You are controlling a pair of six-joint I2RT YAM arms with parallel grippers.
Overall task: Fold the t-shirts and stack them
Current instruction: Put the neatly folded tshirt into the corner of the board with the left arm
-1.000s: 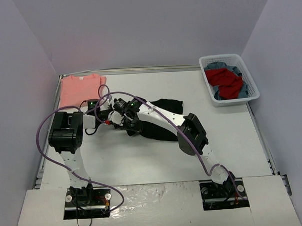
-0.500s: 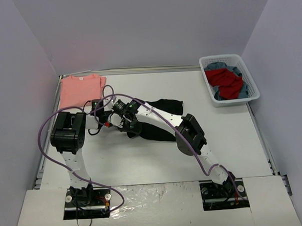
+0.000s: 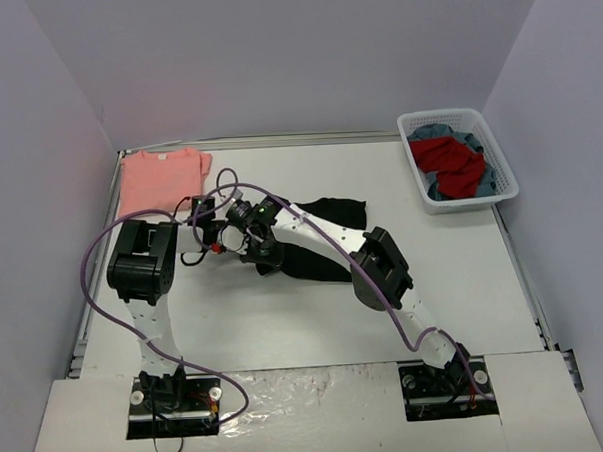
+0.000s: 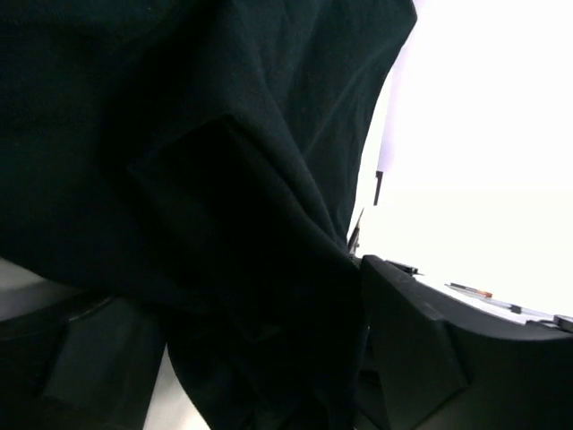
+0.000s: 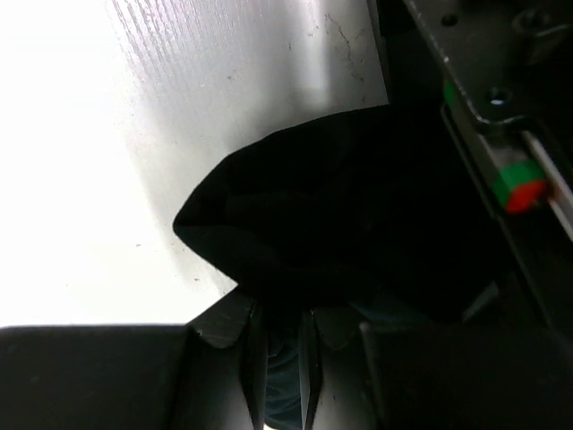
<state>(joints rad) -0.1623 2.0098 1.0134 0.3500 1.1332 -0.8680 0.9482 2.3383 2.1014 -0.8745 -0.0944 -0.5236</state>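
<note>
A flat salmon-pink cotton t-shirt (image 3: 159, 177) lies in the far-left corner of the white bench (image 3: 286, 327). Just right of it, the left jaws sit amid black cloth; I cannot tell whether they clamp it. Beside them, the right jaws pinch a bunched edge of the large crumpled black cloth t-shirt (image 3: 333, 211), which sprawls mid-bench. A white plastic basket (image 3: 471, 203) stands far right. This looks like the spreading step. Next, the jaws should draw the edge apart and lay it flat.

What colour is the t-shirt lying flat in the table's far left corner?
The t-shirt is salmon pink, seen best in the top external view.
</note>
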